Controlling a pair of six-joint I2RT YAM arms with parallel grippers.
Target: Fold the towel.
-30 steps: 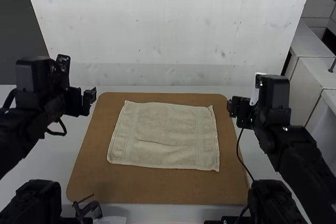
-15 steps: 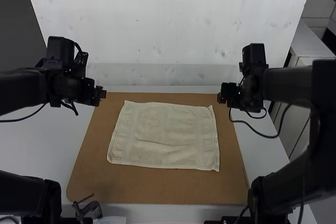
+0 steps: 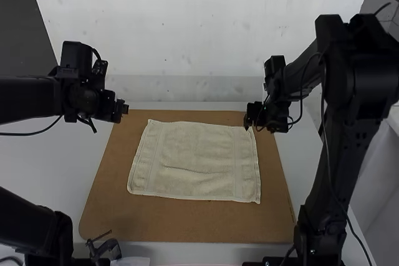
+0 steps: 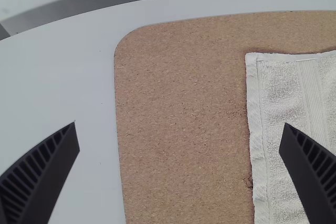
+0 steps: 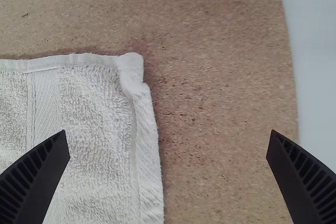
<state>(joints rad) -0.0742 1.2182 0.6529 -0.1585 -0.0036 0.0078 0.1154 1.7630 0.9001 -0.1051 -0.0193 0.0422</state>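
Cream towel [image 3: 193, 161] spread flat on a brown board [image 3: 181, 223]. My left claw [image 3: 125, 108], fingers wide apart, hangs beside it; my right claw [image 3: 247, 119], also open, hangs by its far-right corner.

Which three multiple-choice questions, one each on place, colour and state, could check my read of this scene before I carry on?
1. Which corner of the towel is the right hand nearest?
A) near left
B) far right
C) near right

2. What colour is the board under the towel?
A) green
B) black
C) brown

3. How is the left hand?
A) open, gripping nothing
B) shut on the towel
C) shut on the board

Key:
1 B: the high view shows it at that corner.
2 C: brown surrounds the pale cloth.
3 A: its wrist view shows the fingers wide apart.
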